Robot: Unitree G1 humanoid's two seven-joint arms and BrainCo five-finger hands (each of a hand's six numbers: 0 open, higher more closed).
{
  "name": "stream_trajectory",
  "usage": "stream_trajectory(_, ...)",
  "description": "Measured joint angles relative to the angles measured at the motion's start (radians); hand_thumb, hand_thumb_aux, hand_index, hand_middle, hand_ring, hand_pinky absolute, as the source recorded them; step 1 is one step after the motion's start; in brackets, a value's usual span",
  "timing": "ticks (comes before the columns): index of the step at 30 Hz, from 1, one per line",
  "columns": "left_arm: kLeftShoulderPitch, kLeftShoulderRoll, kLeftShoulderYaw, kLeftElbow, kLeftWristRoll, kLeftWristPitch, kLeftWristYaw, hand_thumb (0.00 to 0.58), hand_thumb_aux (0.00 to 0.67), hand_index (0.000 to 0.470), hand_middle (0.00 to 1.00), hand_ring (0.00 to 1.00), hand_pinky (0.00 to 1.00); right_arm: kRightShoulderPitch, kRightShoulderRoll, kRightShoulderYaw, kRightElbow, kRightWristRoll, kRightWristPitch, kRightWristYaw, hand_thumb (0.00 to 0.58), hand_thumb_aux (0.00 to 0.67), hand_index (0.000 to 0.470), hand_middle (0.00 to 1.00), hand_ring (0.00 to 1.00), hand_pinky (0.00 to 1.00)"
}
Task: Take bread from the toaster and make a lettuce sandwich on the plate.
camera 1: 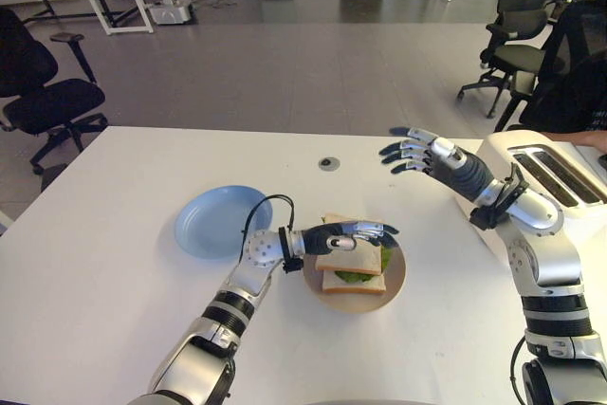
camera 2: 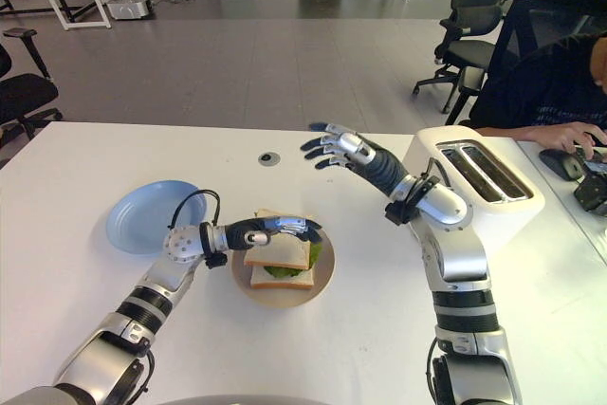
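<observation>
A sandwich (camera 1: 353, 267) of two bread slices with green lettuce between them lies on a tan plate (camera 1: 394, 284) near the table's middle. My left hand (camera 1: 356, 232) moves through the air above the top slice with its fingers stretched flat above it, holding nothing. My right hand (camera 1: 413, 153) hovers open in the air above the table, between the plate and the white toaster (camera 1: 541, 187) at the right. The toaster's two slots look empty.
An empty blue plate (camera 1: 218, 220) sits left of the sandwich plate, beside my left forearm. A small round grommet (camera 1: 329, 163) is set in the table behind. A person's hand (camera 2: 569, 135) works at the far right edge, beyond the toaster.
</observation>
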Motion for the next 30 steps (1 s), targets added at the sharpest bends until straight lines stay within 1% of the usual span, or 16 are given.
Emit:
stream_trajectory(2, 0.031, -0.008, 0.011, -0.099, -0.070, 0.045, -0.022, 0.580, 0.670, 0.470, 1.00, 1.00, 1.00, 0.005, 0.000, 0.017, -0.008, 0.000, 0.002, 0.018, 0.580, 0.670, 0.470, 1.00, 1.00, 1.00)
stream_trajectory(4, 0.059, -0.005, 0.027, -0.189, -0.122, 0.087, -0.031, 0.580, 0.670, 0.470, 1.00, 1.00, 1.00, 0.021, -0.016, 0.051, -0.031, 0.012, 0.021, 0.073, 0.580, 0.670, 0.470, 1.00, 1.00, 1.00)
stream_trajectory(6, 0.103, 0.026, 0.029, -0.297, -0.170, 0.169, -0.061, 0.580, 0.670, 0.470, 1.00, 1.00, 1.00, 0.090, -0.090, 0.119, -0.094, 0.020, 0.063, 0.187, 0.580, 0.670, 0.470, 1.00, 1.00, 1.00)
stream_trajectory(8, 0.167, 0.112, 0.010, -0.408, -0.204, 0.291, -0.120, 0.580, 0.670, 0.470, 1.00, 1.00, 1.00, 0.193, -0.200, 0.219, -0.165, 0.020, 0.119, 0.320, 0.580, 0.670, 0.470, 1.00, 1.00, 1.00)
stream_trajectory(10, 0.249, 0.219, -0.016, -0.458, -0.198, 0.400, -0.182, 0.580, 0.670, 0.470, 1.00, 1.00, 1.00, 0.285, -0.289, 0.319, -0.212, 0.005, 0.161, 0.423, 0.580, 0.670, 0.470, 1.00, 1.00, 1.00)
stream_trajectory(13, 0.328, 0.329, -0.047, -0.481, -0.159, 0.503, -0.235, 0.580, 0.670, 0.470, 1.00, 1.00, 1.00, 0.339, -0.323, 0.404, -0.254, -0.003, 0.186, 0.481, 0.580, 0.670, 0.470, 1.00, 1.00, 1.00)
stream_trajectory(16, 0.341, 0.376, -0.070, -0.494, -0.107, 0.559, -0.255, 0.580, 0.670, 0.470, 1.00, 1.00, 1.00, 0.374, -0.336, 0.451, -0.262, -0.023, 0.195, 0.490, 0.580, 0.670, 0.470, 1.00, 1.00, 1.00)
stream_trajectory(18, 0.338, 0.373, -0.083, -0.464, -0.051, 0.542, -0.241, 0.580, 0.670, 0.470, 1.00, 1.00, 1.00, 0.376, -0.328, 0.466, -0.239, -0.042, 0.190, 0.473, 0.580, 0.670, 0.470, 1.00, 1.00, 1.00)
stream_trajectory(19, 0.327, 0.362, -0.083, -0.415, 0.002, 0.502, -0.206, 0.580, 0.670, 0.470, 1.00, 1.00, 1.00, 0.365, -0.299, 0.467, -0.191, -0.068, 0.174, 0.443, 0.580, 0.670, 0.470, 1.00, 1.00, 1.00)
stream_trajectory(21, 0.292, 0.328, -0.078, -0.335, 0.050, 0.408, -0.164, 0.580, 0.670, 0.470, 1.00, 1.00, 1.00, 0.322, -0.254, 0.460, -0.121, -0.091, 0.134, 0.396, 0.580, 0.670, 0.470, 1.00, 1.00, 1.00)
stream_trajectory(24, 0.207, 0.262, -0.059, -0.158, 0.117, 0.245, -0.090, 0.580, 0.670, 0.470, 1.00, 1.00, 1.00, 0.246, -0.174, 0.432, 0.029, -0.122, 0.058, 0.310, 0.580, 0.670, 0.470, 1.00, 1.00, 1.00)
stream_trajectory(26, 0.132, 0.211, -0.043, -0.010, 0.158, 0.133, -0.038, 0.580, 0.670, 0.470, 1.00, 1.00, 1.00, 0.186, -0.122, 0.400, 0.155, -0.148, -0.001, 0.239, 0.580, 0.670, 0.470, 1.00, 1.00, 1.00)
stream_trajectory(28, 0.036, 0.147, -0.028, 0.186, 0.197, 0.014, 0.036, 0.580, 0.670, 0.470, 1.00, 1.00, 1.00, 0.119, -0.060, 0.359, 0.303, -0.166, -0.061, 0.162, 0.580, 0.670, 0.470, 1.00, 1.00, 1.00)
stream_trajectory(30, -0.034, 0.111, -0.022, 0.319, 0.230, -0.053, 0.086, 0.580, 0.670, 0.470, 1.00, 1.00, 1.00, 0.062, -0.022, 0.333, 0.416, -0.178, -0.104, 0.117, 0.580, 0.670, 0.470, 1.00, 1.00, 1.00)
